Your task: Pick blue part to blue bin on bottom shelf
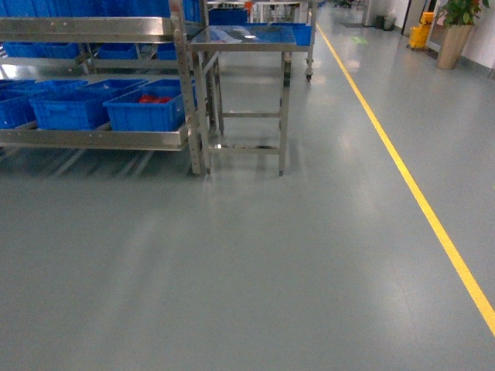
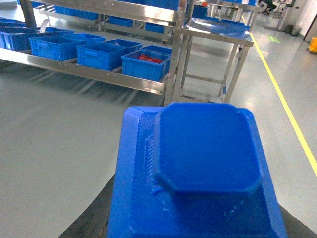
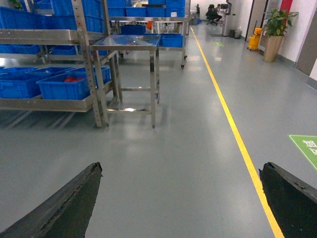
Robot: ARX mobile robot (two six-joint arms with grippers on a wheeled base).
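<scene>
Step in hand: carry phase. Blue part (image 2: 203, 168) sits in left pincer (image 2: 198, 218), pinched between dark fingers (image 2: 94, 218) visible at its lower edges. Right pincer (image 3: 181, 203) spread wide, empty, floor between its fingers. Landmark: bottom shelf (image 1: 100, 139) of steel rack, well ahead of part. Blue bins (image 1: 147, 112) line shelf; rightmost holds something red. Steel desk (image 1: 247, 39) just right of shelf. Next move, by judgement: close distance to shelf, lift part over bin rim, release.
</scene>
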